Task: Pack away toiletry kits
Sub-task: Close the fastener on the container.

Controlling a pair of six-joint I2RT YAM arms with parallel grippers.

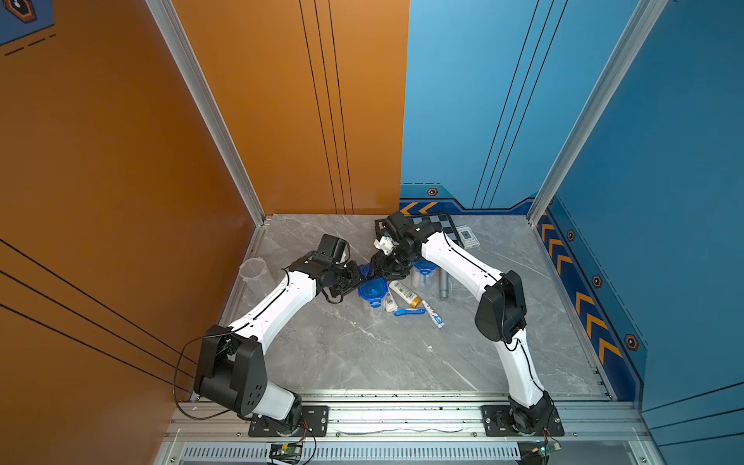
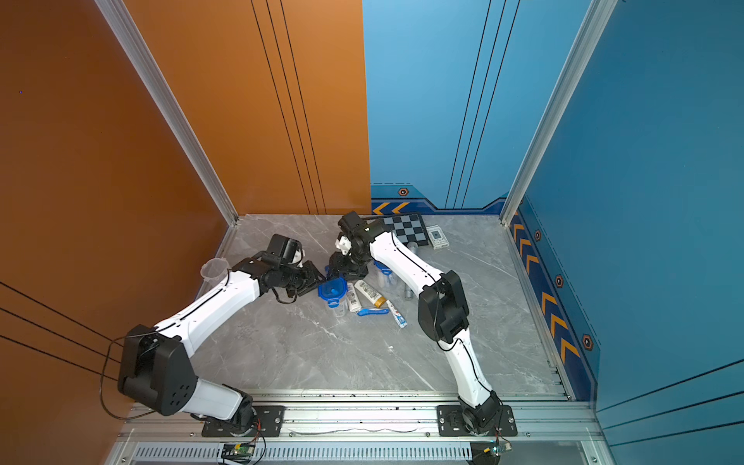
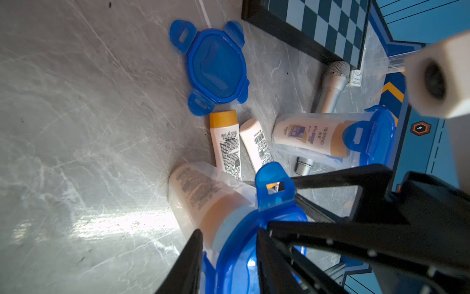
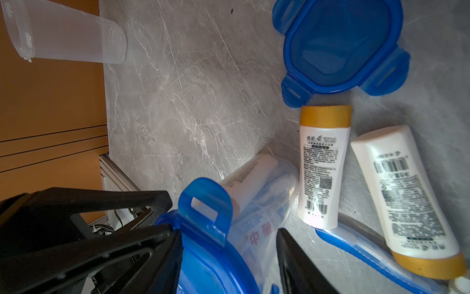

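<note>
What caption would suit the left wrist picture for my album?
Left hand poised at a blue-lidded cup, with a loose blue lid, two white bottles and a silver microphone beyond.

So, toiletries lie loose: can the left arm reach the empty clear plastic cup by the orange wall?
Probably yes: the empty clear plastic cup stands alone beside the left arm, nothing between.

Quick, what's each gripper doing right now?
Left gripper: part open at the lidded cup.
Right gripper: straddles the same cup; it is opening.
</note>
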